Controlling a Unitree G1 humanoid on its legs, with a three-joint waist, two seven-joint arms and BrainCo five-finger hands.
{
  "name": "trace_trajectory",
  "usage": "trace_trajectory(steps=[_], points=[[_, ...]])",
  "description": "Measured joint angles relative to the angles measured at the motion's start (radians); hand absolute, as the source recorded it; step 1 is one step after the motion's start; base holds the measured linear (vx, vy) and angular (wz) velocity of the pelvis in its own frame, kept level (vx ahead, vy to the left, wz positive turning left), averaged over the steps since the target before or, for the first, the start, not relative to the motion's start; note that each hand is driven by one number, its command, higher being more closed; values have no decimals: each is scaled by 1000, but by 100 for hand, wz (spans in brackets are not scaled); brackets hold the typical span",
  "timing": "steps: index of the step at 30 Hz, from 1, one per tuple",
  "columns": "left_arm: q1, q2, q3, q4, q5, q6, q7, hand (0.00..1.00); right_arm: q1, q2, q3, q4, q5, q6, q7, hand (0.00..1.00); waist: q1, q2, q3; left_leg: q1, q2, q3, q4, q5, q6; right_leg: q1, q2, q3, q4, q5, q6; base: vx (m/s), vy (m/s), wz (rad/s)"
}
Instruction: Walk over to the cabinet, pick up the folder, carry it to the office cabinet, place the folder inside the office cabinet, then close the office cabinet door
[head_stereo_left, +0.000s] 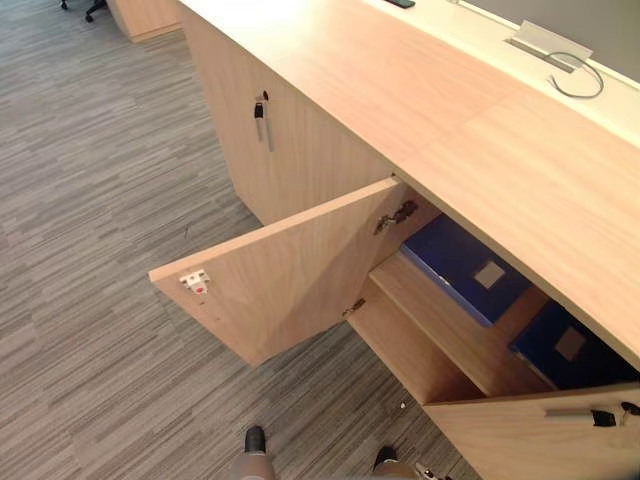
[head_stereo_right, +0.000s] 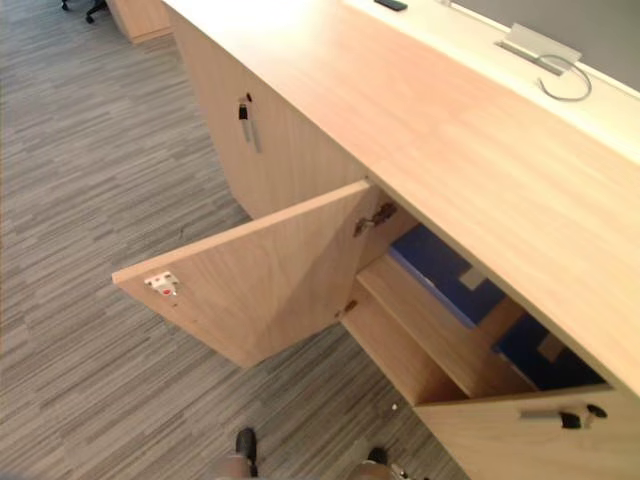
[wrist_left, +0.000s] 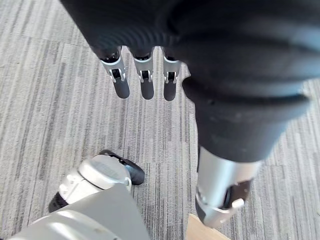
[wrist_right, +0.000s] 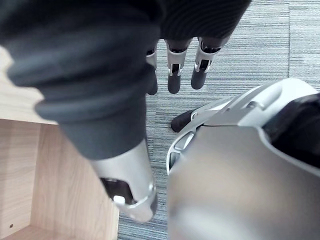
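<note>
Left eye view: blue folder (head_stereo_left: 465, 270) lies on the shelf (head_stereo_left: 450, 330) inside the office cabinet (head_stereo_left: 400, 90), door (head_stereo_left: 290, 275) wide open; left hand (wrist_left: 146, 86) and right hand (wrist_right: 174, 80) hang empty, fingers straight; a hard push may rebound the door

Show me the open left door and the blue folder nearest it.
open left door (head_stereo_left: 290, 270): left eye view, middle of its inner face.
blue folder (head_stereo_left: 450, 262): left eye view, its blue cover.
</note>
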Motion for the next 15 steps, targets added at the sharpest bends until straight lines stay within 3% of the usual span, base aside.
trace_trajectory(steps=[4, 15], points=[[-1, -27, -22, 0, 8, 0, 0, 0, 8, -28, 59, -4, -2, 0, 0, 0, -13, 32, -13, 67, 43, 11, -138, 79, -19, -4, 47, 0, -3, -6, -10, -82, -67, -10], [-2, -35, -58, -2, 7, 1, -2, 0, 14, -28, 66, -6, 0, -4, -1, 0, -17, 34, -36, 75, 65, 29, -139, 81, -27, 8, 74, 11, -20, 6, -21, -1, 2, -3]])
